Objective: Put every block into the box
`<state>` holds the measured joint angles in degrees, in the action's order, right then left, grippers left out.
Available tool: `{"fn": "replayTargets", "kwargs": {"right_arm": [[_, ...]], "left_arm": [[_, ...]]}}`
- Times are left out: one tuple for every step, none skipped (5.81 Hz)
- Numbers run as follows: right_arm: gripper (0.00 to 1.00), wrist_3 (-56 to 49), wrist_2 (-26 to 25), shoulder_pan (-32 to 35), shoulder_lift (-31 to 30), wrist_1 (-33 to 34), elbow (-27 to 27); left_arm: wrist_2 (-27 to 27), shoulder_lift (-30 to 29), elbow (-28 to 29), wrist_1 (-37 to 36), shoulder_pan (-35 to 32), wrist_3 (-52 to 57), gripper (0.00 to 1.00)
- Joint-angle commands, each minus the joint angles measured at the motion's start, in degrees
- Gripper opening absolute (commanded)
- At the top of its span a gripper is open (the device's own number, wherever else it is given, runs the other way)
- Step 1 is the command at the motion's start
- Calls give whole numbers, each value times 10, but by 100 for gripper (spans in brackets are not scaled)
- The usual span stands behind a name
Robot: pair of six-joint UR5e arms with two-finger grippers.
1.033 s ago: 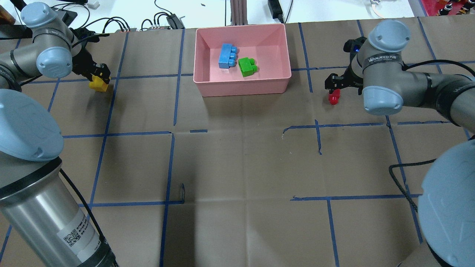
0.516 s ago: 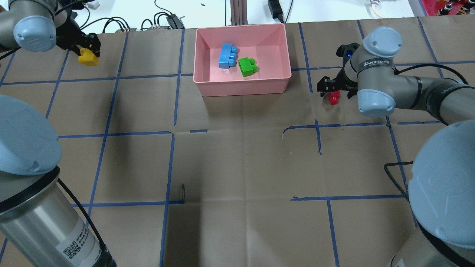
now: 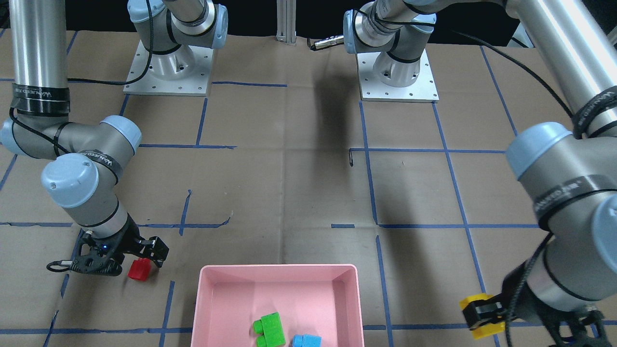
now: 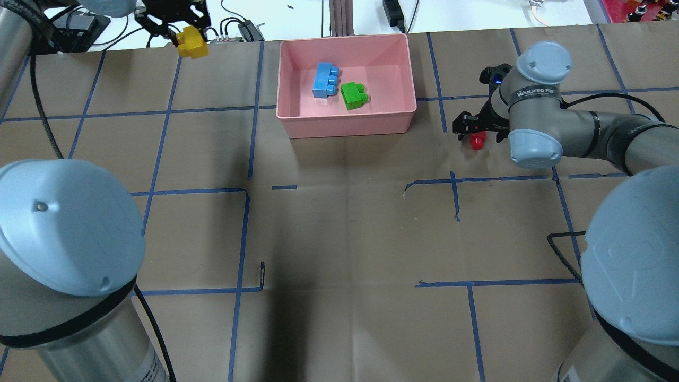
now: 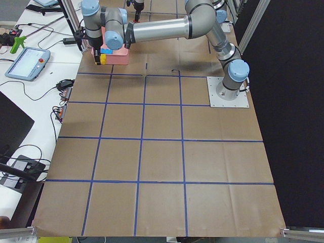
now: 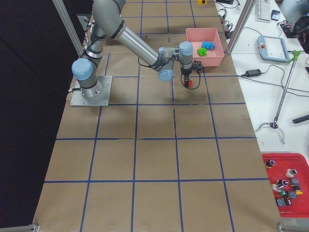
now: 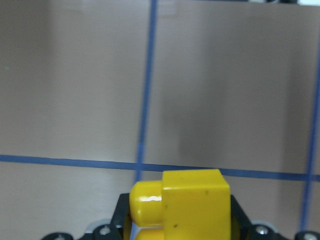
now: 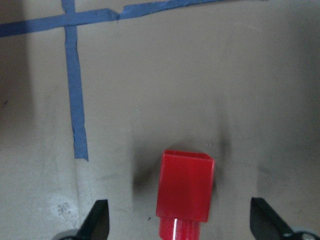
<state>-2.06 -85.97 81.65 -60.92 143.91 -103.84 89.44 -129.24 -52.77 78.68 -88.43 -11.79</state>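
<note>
A: Pink box [image 4: 345, 126] at upper centre of the overhead view, with light blue block [image 4: 323, 80] and green block [image 4: 353, 96] lying inside, just beside each other. Anything left outside?

B: Yellow block [image 4: 193, 46] at upper left, clamped in the left gripper [image 4: 183, 34], lifted clear of the table and left of the box. Probably held high to clear the wall before release.

A: And on the right?

B: Red block [image 8: 186, 190] resting on the brown paper, near the box. Right gripper [image 4: 476, 130] low over it, fingers [image 8: 97, 220] apart, one each side, not touching. Likely set so for closing next. Small target, easy to nudge away.
</note>
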Motion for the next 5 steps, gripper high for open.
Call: {"fn": "replayTargets", "kwargs": {"right_arm": [[71,0,-2,0,-1,15,-2],[67,0,-2,0,0,15,-7],[67,0,-2,0,0,14,-8],[67,0,-2,0,0,13,-8],[67,0,-2,0,4,11,-7]], "left_arm": [[-8,-51,49,-37,-100,-147,10],[-8,-80,70,-55,-116,-167,10],[-8,-99,67,-114,-133,-187,10],[-3,-109,63,-141,-141,-188,13],[-1,-107,58,-143,-142,-180,55]]}}
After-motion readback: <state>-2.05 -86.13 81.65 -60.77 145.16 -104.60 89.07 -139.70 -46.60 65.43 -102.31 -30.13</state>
